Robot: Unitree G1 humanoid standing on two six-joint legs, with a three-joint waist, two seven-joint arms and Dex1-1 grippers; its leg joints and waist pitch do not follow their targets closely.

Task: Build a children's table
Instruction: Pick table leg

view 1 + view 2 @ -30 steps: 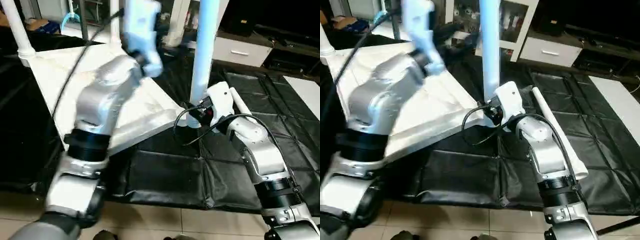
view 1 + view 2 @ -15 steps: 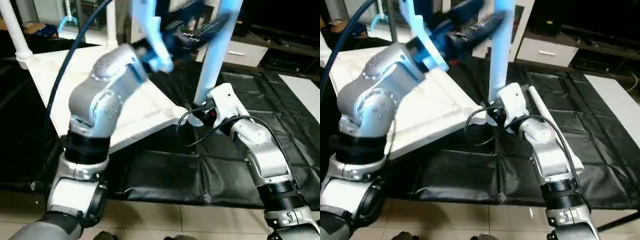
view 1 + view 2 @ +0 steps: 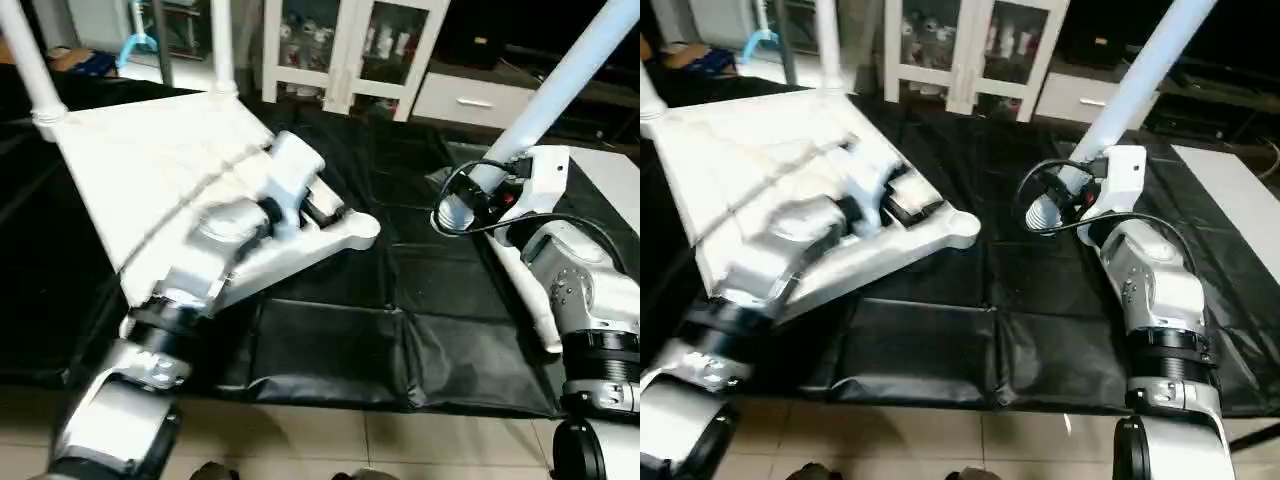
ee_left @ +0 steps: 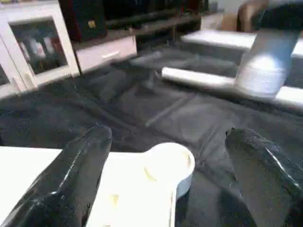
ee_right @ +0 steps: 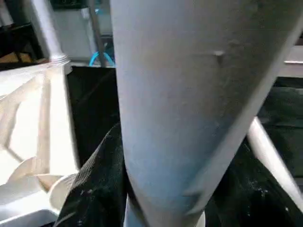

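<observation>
tabletop (image 3: 150,160) upside down on black cover (image 3: 380,330), two legs (image 3: 30,65) socketed at far corners, near corner socket (image 4: 168,163) empty, right claw (image 3: 480,195) clamped on third leg (image 3: 570,70), fourth leg (image 4: 199,78) lying on cover, left claw (image 4: 165,156) gaping over empty socket, roughly halfway

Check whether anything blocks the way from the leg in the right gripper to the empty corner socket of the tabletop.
Nothing visible lies between them. The right gripper holds the leg tilted above the black mat; only bare mat separates it from the empty corner socket. The left gripper, open, is moving above the tabletop right behind that socket and may crowd it.
</observation>
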